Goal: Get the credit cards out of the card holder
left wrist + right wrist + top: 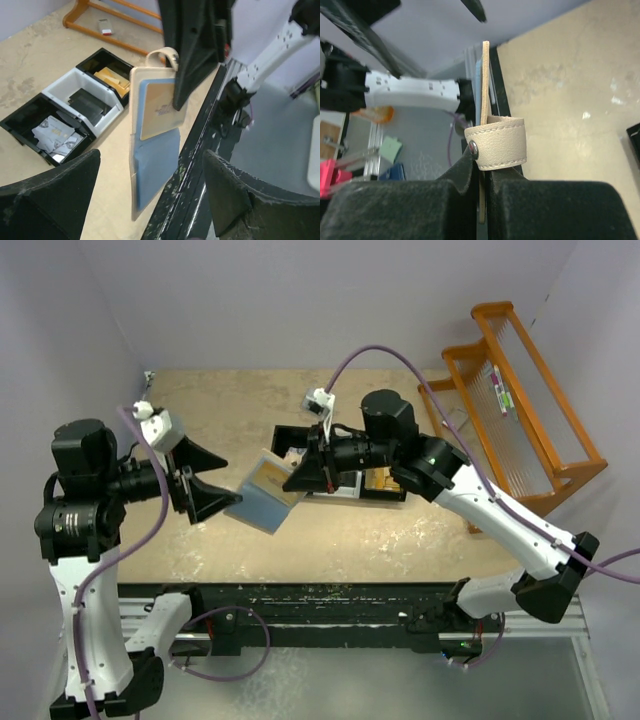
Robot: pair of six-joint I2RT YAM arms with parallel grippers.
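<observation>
Top external view, left to right. Left gripper (231,481): jaws spread wide, holding nothing, pointing at the card holder (262,491) just to its right. The holder hangs in the air above the table (420,540), between the two grippers and clear of the surface. Right gripper (292,480): jaws closed flat on the holder's far edge, beside its strap (500,142).

In the left wrist view the holder hangs open with its long axis running top to bottom. Its blue-grey inner face is turned toward the left fingers (55,195). A tan panel (159,106), likely a card, sits in the upper leaf. The left arm is the free one and the nearer to that face, so it probably takes over the holder, and the extraction falls to the right arm. The approach looks unobstructed, but the right finger overlaps the panel's right edge.

Behind the holder lies a black tray (385,495) with three compartments. An orange rack (520,390) stands well apart at far right.
</observation>
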